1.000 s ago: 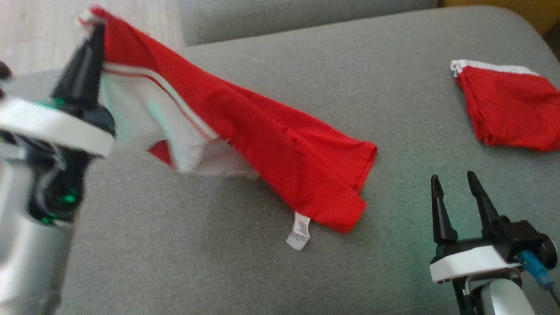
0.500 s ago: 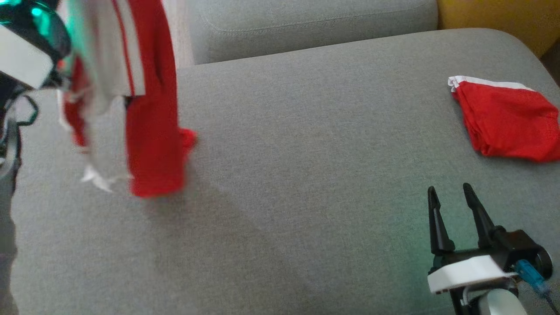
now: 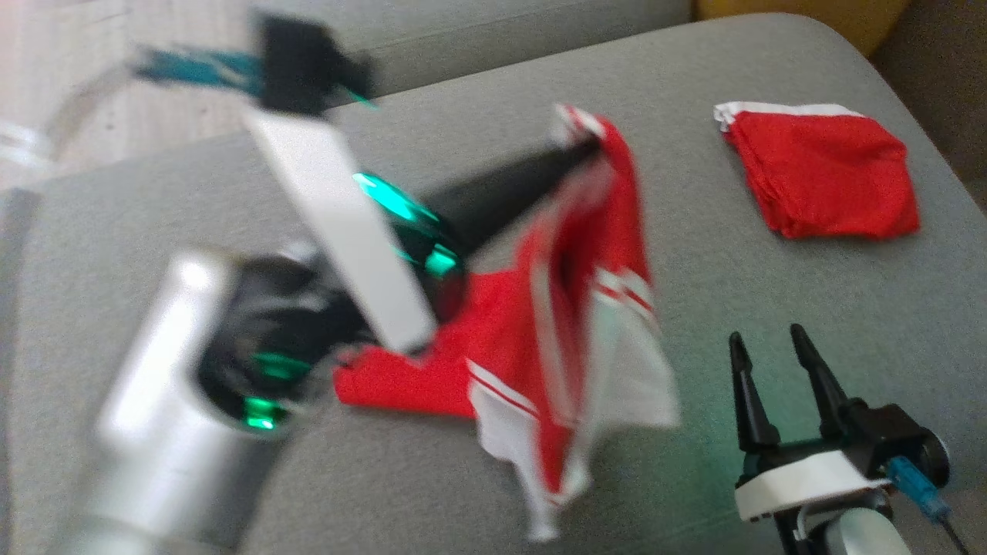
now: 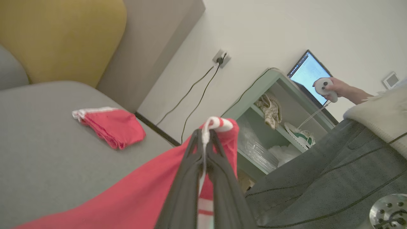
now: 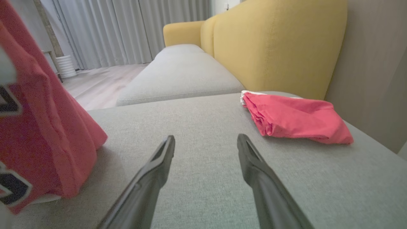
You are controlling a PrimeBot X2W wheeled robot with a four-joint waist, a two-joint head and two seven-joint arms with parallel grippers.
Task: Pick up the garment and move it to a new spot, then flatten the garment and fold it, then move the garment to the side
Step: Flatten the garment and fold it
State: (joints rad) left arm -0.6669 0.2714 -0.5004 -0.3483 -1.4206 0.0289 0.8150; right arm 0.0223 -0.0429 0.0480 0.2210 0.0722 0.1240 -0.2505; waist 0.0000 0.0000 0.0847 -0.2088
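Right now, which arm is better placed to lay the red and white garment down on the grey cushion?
Left. The left gripper is shut on the garment at its edge and holds it over the cushion. The right gripper is open, empty, and apart from it.

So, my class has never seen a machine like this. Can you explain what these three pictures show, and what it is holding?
It is a wheeled robot with two arms, each ending in a two-fingered pincer. One picture looks down from its head; the other two look along each wrist. The left pincer is shut on a loose red and white sports jersey, holding one edge above the grey fabric sofa cushion. The right pincer is open and holds nothing. A folded red cloth with a white edge lies apart on the cushion, to the right.
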